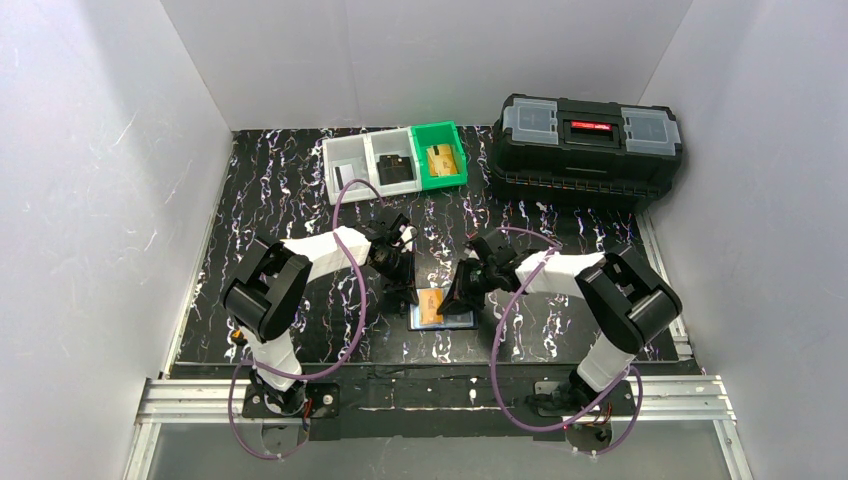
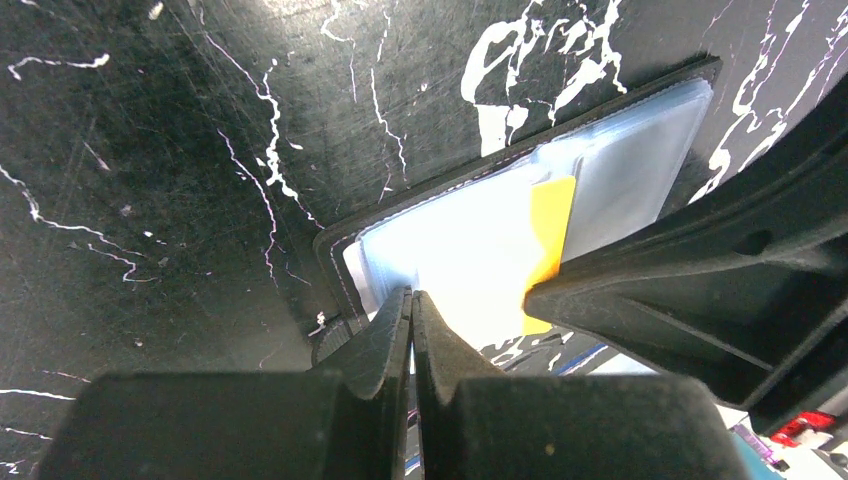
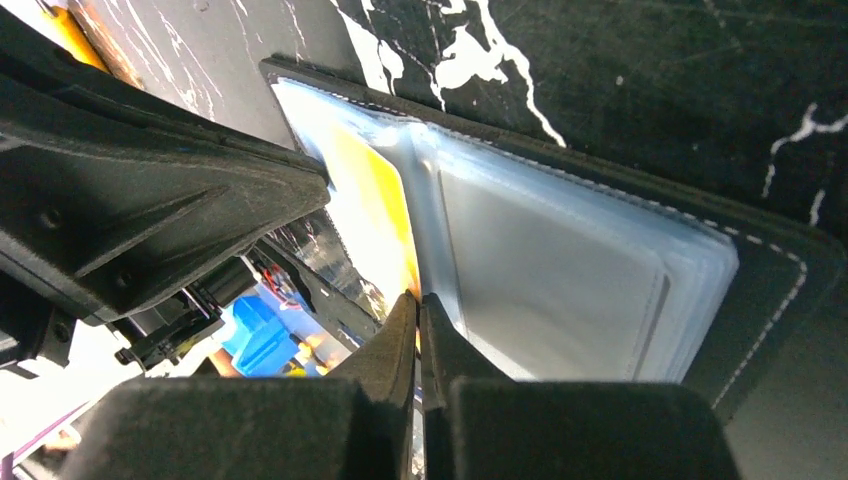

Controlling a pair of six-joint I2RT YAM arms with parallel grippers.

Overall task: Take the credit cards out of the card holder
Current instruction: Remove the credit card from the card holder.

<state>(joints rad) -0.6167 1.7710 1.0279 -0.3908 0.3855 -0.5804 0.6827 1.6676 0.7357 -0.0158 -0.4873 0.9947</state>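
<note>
Two closed hands at one open card holder

On the marbled black surface (image 1: 300, 200), one card holder (image 3: 560, 260) lies open between the arms with one gold-orange card (image 3: 375, 200) in its clear pockets. The left hand (image 2: 411, 300) is closed at the holder's edge. The right hand (image 3: 418, 305) is closed at the card's edge, grip unclear. Farther back stand two grey bins (image 1: 372, 140), one green bin (image 1: 436, 127) and one black toolbox (image 1: 585, 150).

Left arm (image 1: 300, 262) and right arm (image 1: 590, 272): white shells, black joint housings. A purple cable (image 1: 352, 300) loops along each. Left claw (image 1: 405, 292) and right claw (image 1: 458, 296): matte black, wedge-shaped fingers (image 2: 385, 340).
</note>
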